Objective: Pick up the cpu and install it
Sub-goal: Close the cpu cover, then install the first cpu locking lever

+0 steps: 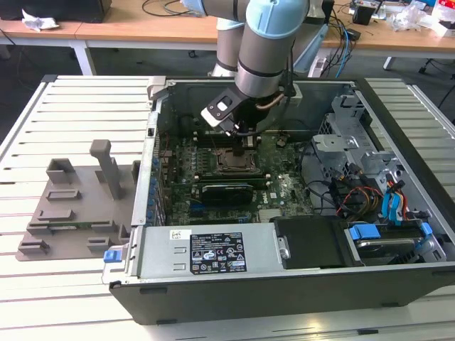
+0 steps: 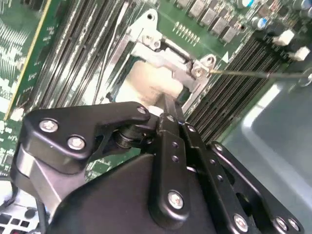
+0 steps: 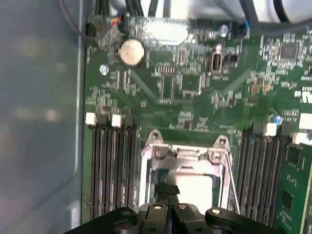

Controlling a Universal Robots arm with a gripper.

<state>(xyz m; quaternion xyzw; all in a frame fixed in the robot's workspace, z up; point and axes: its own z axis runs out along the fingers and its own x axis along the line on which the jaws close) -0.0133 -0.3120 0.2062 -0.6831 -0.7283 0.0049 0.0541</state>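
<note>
Black gripper linkage (image 2: pixel 165 146) dominates the second wrist view; fingers pressed together, tips down at the cpu (image 2: pixel 148 83). They're not pinching the chip's edge; whether they're resting on it — cannot tell, the contact point is hidden behind the fingers in both wrist views.

cpu: flat pale silver-white square, sitting inside the socket frame (image 2: pixel 170 56) on the motherboard (image 3: pixel 195 87). Looks level with the frame. In the first wrist view the chip (image 3: pixel 195 187) shows as a bright plate under the frame's metal bracket; its near edge is cut off by the gripper (image 3: pixel 168 195). Rim colour hard to make out; the top is washed out by glare.

Thin wire lever (image 3: pixel 233 183) runs along one side of the socket, lifted clear of the board. Memory slots (image 3: pixel 112 165) flank the socket on both sides.

Exterior view: arm (image 1: pixel 266 42) reaches down into the open PC case (image 1: pixel 213 263), gripper (image 1: pixel 240 138) over the socket. Chip itself is visible there just below the gripper. Grey plastic shroud (image 1: pixel 78 206) lies on the slatted table (image 1: pixel 43 298), at the exterior view's left of the case.
</note>
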